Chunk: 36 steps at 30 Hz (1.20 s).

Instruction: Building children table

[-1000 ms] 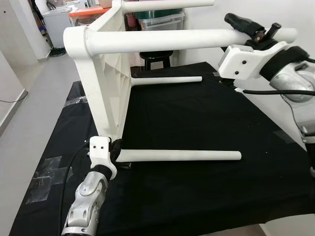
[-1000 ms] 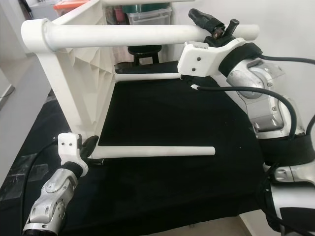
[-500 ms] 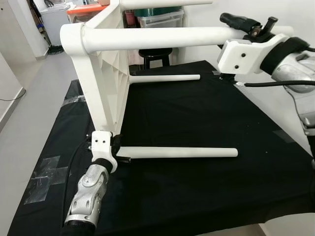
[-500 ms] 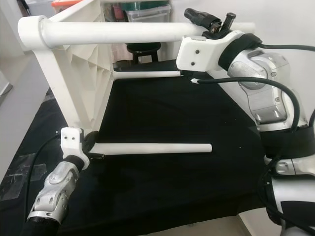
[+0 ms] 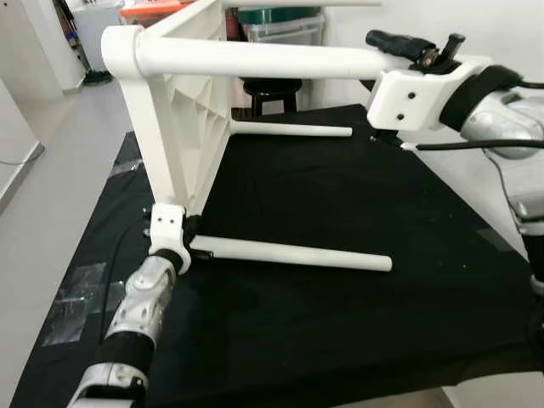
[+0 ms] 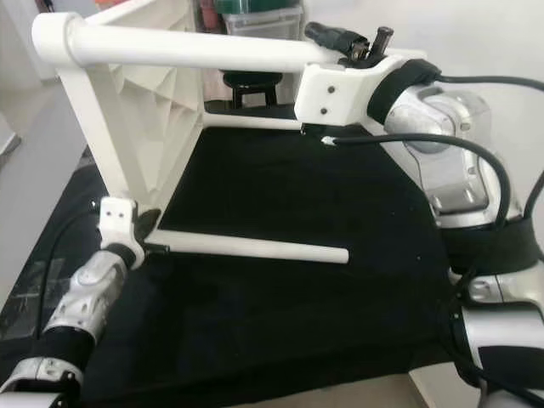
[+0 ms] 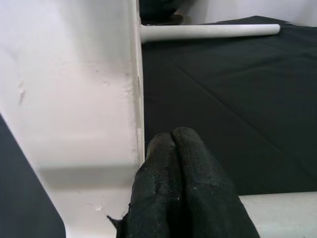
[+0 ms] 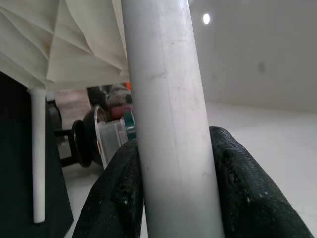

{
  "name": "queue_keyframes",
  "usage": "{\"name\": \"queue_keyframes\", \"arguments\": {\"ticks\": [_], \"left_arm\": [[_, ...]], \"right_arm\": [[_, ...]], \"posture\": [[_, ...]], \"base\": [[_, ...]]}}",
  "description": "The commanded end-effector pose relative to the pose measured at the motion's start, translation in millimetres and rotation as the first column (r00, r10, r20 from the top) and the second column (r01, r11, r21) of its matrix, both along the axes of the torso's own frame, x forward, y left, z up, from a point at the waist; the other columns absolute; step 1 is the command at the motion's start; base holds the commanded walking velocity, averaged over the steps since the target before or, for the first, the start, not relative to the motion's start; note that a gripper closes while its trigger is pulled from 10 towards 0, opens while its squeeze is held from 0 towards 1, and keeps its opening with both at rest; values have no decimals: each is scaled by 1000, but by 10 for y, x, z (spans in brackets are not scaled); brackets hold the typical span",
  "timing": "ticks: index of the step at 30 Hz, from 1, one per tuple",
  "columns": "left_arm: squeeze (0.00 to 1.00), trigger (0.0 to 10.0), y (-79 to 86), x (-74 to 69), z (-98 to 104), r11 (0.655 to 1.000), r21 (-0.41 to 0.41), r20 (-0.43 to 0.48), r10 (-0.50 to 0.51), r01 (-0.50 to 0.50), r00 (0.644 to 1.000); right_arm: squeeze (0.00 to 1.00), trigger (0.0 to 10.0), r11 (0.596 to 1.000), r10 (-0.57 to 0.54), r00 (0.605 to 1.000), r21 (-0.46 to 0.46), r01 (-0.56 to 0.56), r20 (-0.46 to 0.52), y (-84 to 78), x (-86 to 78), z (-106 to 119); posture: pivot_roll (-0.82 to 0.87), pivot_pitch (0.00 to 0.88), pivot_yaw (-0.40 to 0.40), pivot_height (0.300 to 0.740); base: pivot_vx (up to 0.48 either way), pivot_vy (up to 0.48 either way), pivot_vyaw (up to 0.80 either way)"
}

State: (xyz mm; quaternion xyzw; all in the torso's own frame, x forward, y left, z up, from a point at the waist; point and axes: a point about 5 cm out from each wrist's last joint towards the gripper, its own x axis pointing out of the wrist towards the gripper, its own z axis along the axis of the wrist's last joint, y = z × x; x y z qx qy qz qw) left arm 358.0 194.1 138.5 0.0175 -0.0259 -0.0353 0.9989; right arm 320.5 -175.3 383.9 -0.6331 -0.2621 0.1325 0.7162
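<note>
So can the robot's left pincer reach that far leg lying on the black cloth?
Probably not right now. The left pincer is shut down at the near leg's base, and a stretch of black cloth lies between it and the far leg.

Open black cloth (image 5: 340, 204) between table legs (image 5: 289, 253) — upright tabletop (image 5: 183, 127) blocks left
</note>
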Motion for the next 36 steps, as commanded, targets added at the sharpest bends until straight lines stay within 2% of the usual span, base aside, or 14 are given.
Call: {"name": "queue_keyframes", "arguments": {"ticks": [1, 7, 12, 13, 14, 18, 19, 20, 22, 23, 24, 27, 30, 36], "left_arm": [[0, 10000, 681, -42, 224, 974, -36, 54, 226, -224, 973], [0, 10000, 967, -27, 510, 971, -22, 120, 241, -240, 963], [0, 10000, 1287, -17, 1200, 970, 50, 272, 217, -239, 938], [0, 10000, 1287, -17, 1200, 970, 50, 272, 217, -239, 938], [0, 10000, 1363, -24, 1484, 967, 87, 328, 198, -238, 924], [0, 10000, 1385, -30, 1569, 967, 97, 343, 192, -237, 919], [0, 10000, 1390, -29, 1787, 967, 118, 380, 167, -227, 910], [0, 10000, 1390, -29, 1787, 967, 118, 380, 167, -227, 910], [0, 10000, 1316, -38, 2306, 965, 183, 462, 86, -190, 883], [0, 10000, 1316, -38, 2306, 965, 183, 462, 86, -190, 883], [0, 10000, 1270, -45, 2453, 963, 206, 483, 54, -173, 874], [0, 10000, 1243, -42, 2509, 962, 218, 490, 35, -161, 871], [0, 10000, 1005, 37, 2485, 966, 251, 488, -70, -64, 870], [0, 10000, 598, 152, 2121, 968, 232, 440, -195, 99, 876]], "right_arm": [[0, 0, 986, -76, 996, 152, 69, 42, -286, -57, 174], [0, 0, 939, -208, 977, 288, 189, 37, -595, -64, 176], [0, 0, 726, -360, 929, 598, 339, -89, -1072, -151, -52], [0, 0, 726, -360, 929, 598, 339, -89, -1072, -151, -52], [0, 0, 619, -382, 911, 688, 378, -157, -1173, -203, -250], [0, 0, 584, -388, 905, 712, 390, -178, -1197, -223, -318], [0, 0, 504, -359, 901, 762, 408, -244, -1193, -227, -532], [0, 0, 504, -359, 901, 762, 408, -244, -1193, -227, -532], [0, 0, 280, -232, 879, 837, 470, -417, -1078, -212, -1155], [0, 0, 280, -232, 879, 837, 470, -417, -1078, -212, -1155], [0, 0, 213, -179, 864, 839, 501, -471, -1004, -212, -1376], [0, 0, 185, -153, 855, 835, 518, -496, -956, -211, -1472], [0, 0, 154, -33, 840, 828, 539, -541, -692, -91, -1736], [0, 0, 190, 104, 841, 841, 507, -531, -306, 77, -1901]], "posture": [[-221, 0, 54, 740], [-208, 0, 64, 740], [-177, 0, 79, 740], [-177, 0, 79, 740], [-162, 0, 90, 740], [-162, 0, 90, 740], [-144, 0, 114, 740], [-144, 0, 114, 740], [-133, 0, 134, 740], [-133, 0, 134, 740], [-131, 0, 135, 740], [-131, 0, 135, 740], [-115, 0, 147, 740], [-112, 0, 149, 740]], "base": [[0, 0, 0], [0, 0, 0], [0, 0, 0], [0, 0, 0], [0, 0, 0], [0, 0, 0], [0, 0, 0], [0, 0, 0], [0, 0, 0], [0, 0, 0], [0, 0, 0], [0, 0, 0], [0, 0, 0], [0, 0, 0]]}}
